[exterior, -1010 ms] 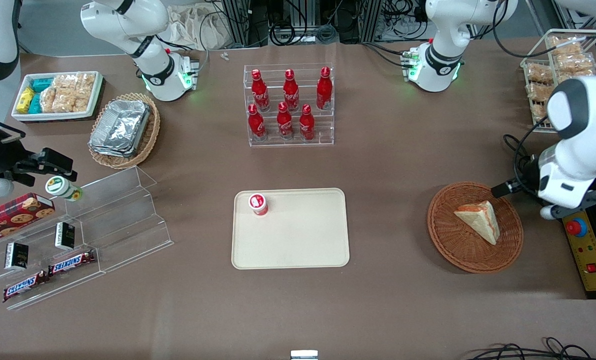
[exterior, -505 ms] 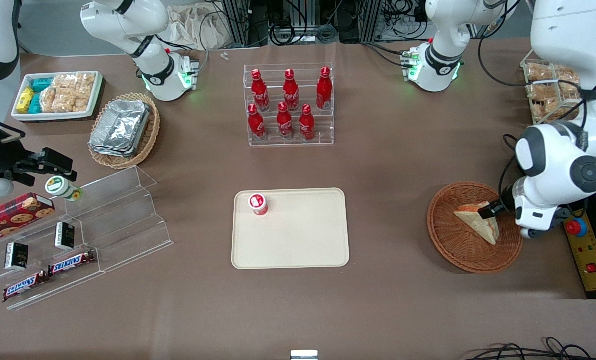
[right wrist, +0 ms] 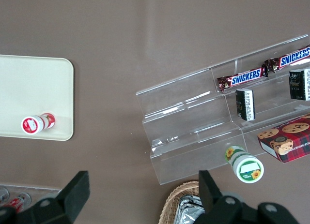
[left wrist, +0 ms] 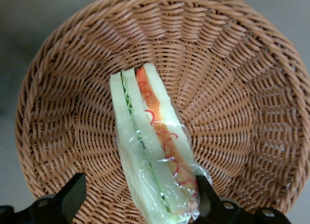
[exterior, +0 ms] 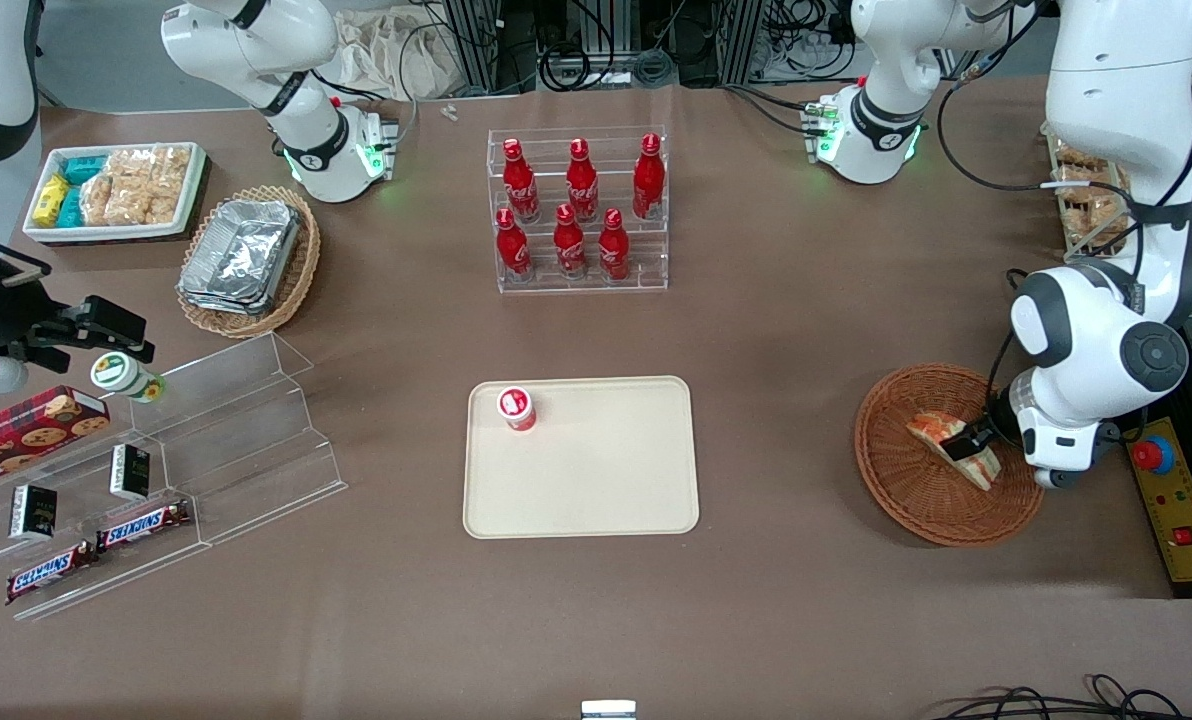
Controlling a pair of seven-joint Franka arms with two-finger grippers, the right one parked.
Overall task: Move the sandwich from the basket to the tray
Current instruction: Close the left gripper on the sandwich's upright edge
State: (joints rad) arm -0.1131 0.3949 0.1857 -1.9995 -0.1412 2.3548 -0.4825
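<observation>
The sandwich (exterior: 928,429), a clear-wrapped wedge of white bread with an orange-red filling, lies in the round reddish-brown wicker basket (exterior: 901,495) toward the working arm's end of the table. My left gripper (exterior: 968,441) is down in the basket, open, with its fingers on either side of the sandwich's wide end. In the left wrist view the sandwich (left wrist: 150,151) lies between the fingers on the basket's weave (left wrist: 242,103). One finger (left wrist: 207,197) touches the wrap; the other finger (left wrist: 72,195) stands apart from it. The cream-beige tray (exterior: 596,485) lies mid-table.
A small red-capped bottle (exterior: 517,408) stands on the tray's corner. A rack of red cola bottles (exterior: 578,210) stands farther from the camera. A yellow control box with a red button (exterior: 1171,500) lies beside the basket. A clear stepped shelf (exterior: 206,440) lies toward the parked arm's end.
My left arm swung in over the basket and came down. The gripper now straddles the sandwich, which has tipped up onto its edge.
</observation>
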